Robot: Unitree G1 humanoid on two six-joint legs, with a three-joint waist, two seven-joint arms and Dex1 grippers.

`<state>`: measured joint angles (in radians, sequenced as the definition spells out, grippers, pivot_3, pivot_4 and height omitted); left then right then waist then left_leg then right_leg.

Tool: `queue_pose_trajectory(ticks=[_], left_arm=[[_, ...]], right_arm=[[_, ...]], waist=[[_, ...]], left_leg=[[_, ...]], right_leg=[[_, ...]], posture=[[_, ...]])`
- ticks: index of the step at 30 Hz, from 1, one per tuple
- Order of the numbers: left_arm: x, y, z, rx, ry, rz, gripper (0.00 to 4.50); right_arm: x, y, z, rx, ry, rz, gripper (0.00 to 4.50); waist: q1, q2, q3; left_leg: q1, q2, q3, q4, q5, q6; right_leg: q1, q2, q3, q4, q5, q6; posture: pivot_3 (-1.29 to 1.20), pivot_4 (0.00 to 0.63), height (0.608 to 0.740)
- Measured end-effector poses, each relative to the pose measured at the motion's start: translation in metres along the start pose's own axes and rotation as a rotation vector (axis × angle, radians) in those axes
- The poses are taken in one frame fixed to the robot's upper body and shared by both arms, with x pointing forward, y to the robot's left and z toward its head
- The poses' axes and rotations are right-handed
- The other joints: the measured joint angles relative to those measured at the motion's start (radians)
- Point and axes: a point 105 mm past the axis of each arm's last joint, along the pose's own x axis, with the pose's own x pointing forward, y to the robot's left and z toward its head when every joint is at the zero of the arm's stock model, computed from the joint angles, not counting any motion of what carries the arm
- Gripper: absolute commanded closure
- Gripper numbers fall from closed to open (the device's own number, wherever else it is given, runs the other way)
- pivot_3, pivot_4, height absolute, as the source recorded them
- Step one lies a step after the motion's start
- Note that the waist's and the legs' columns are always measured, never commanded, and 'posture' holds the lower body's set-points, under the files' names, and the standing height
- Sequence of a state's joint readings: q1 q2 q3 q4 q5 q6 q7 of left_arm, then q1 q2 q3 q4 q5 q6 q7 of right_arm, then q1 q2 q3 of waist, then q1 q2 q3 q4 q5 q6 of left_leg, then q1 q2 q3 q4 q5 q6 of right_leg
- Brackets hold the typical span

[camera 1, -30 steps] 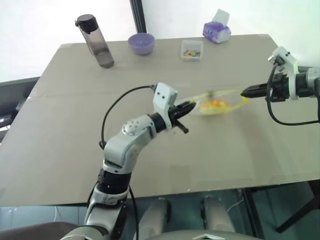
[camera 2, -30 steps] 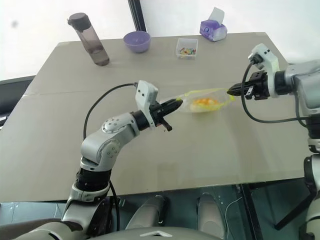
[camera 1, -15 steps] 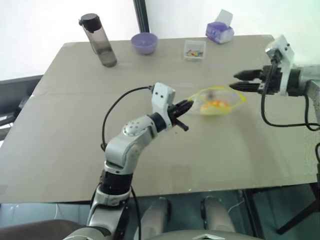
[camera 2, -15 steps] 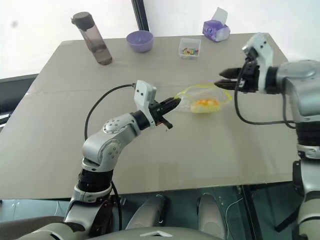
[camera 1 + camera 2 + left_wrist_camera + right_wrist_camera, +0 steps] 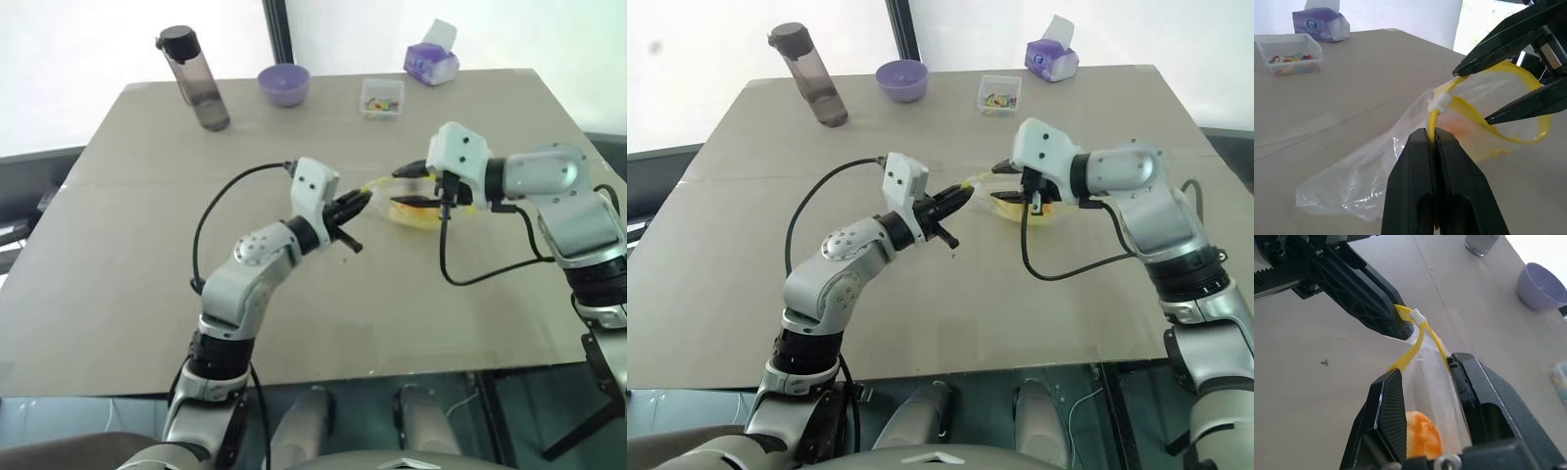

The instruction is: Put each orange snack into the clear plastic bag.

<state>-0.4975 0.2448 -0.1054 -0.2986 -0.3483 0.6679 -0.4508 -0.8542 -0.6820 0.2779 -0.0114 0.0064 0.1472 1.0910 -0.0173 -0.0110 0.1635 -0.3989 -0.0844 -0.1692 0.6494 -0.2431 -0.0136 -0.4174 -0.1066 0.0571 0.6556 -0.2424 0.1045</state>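
left hand (image 5: 361,203) clamped on yellow seal strip of clear plastic bag (image 5: 1400,161) | right hand (image 5: 1425,382) fingers apart, straddling bag mouth | orange snack (image 5: 1422,435) inside bag, below right fingers | bag limp, light, slippery: grip at strip | desk (image 5: 147,245) open around, edges well apart
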Motion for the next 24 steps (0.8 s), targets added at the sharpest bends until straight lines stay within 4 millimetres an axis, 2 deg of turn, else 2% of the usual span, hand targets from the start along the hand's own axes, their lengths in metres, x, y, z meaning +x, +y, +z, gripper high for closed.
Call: queue_pose_trajectory(ticks=[6,14,21,24], left_arm=[[-0.002,0.001,0.001,0.112,0.014,0.009,4.50],[-0.003,-0.005,0.005,0.257,0.001,0.002,4.50],[-0.005,-0.005,0.003,0.268,0.000,0.011,4.50],[-0.005,-0.006,0.002,0.261,-0.004,0.012,4.50]], right_arm=[[0.009,0.004,0.003,-0.014,-0.011,0.017,2.77],[0.019,0.007,0.023,-0.001,-0.080,0.039,2.77],[0.016,0.002,0.043,0.059,-0.143,0.055,2.77],[0.016,0.002,0.042,0.058,-0.136,0.051,2.77]], waist=[[0.001,0.000,0.000],[0.001,0.000,0.000],[0.001,0.000,0.000],[0.002,0.000,0.000]], left_leg=[[0.000,0.000,0.000,0.000,0.000,0.000],[0.000,0.000,0.000,0.000,0.000,0.000],[0.000,0.000,-0.001,0.000,0.000,0.000],[0.000,0.000,0.000,0.000,0.000,0.000]], right_leg=[[0.000,0.000,0.000,0.000,0.000,0.000],[0.000,0.000,0.000,0.000,0.000,0.000],[0.000,0.000,0.000,0.000,0.000,0.000],[0.000,0.000,0.000,0.000,0.000,0.000]], posture=[[0.00,0.150,0.740],[0.00,0.150,0.740],[0.00,0.150,0.740],[0.00,0.150,0.740]])
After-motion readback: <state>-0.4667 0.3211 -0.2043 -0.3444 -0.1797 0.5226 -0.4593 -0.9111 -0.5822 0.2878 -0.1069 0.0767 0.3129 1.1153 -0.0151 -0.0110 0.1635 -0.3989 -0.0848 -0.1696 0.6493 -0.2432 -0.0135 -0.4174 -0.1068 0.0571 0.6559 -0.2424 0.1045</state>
